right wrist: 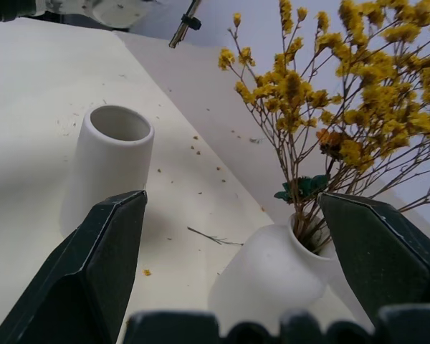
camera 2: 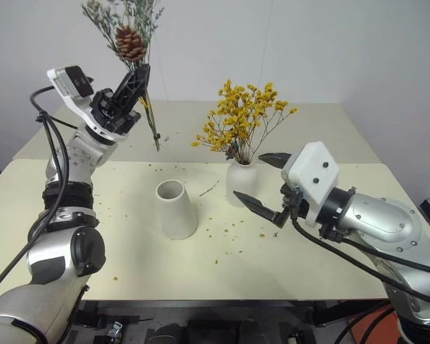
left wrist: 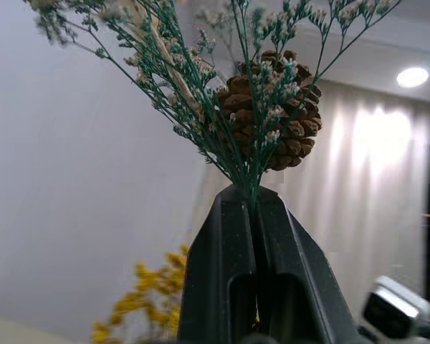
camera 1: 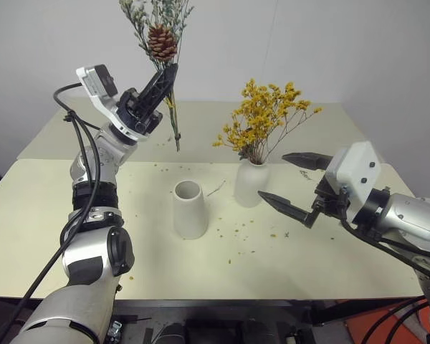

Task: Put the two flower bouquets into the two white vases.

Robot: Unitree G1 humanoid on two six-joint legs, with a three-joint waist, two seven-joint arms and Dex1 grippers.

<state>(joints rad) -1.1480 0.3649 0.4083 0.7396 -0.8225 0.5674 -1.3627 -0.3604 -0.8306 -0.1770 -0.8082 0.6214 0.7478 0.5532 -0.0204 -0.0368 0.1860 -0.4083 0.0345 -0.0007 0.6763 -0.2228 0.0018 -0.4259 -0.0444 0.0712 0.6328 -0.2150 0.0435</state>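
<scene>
My left gripper [camera 1: 166, 77] is raised high over the table's back left, shut on the stems of the grey-green bouquet [camera 1: 158, 29], which has a brown pine cone [left wrist: 272, 118] in it; its stems hang below the fingers. The yellow-orange bouquet [camera 1: 265, 115] stands in the rounded white vase [camera 1: 249, 183]. The cone-shaped white vase [camera 1: 189, 209] stands empty to its left, mouth up. My right gripper [camera 1: 295, 188] hovers open just right of the rounded vase, its fingers [right wrist: 93, 265] level and spread wide, touching nothing.
Petal crumbs [camera 1: 240, 233] and a loose twig [camera 1: 216, 188] lie scattered on the cream table [camera 1: 344, 265] around the vases. A second table surface [camera 1: 201, 118] extends behind, against a white wall.
</scene>
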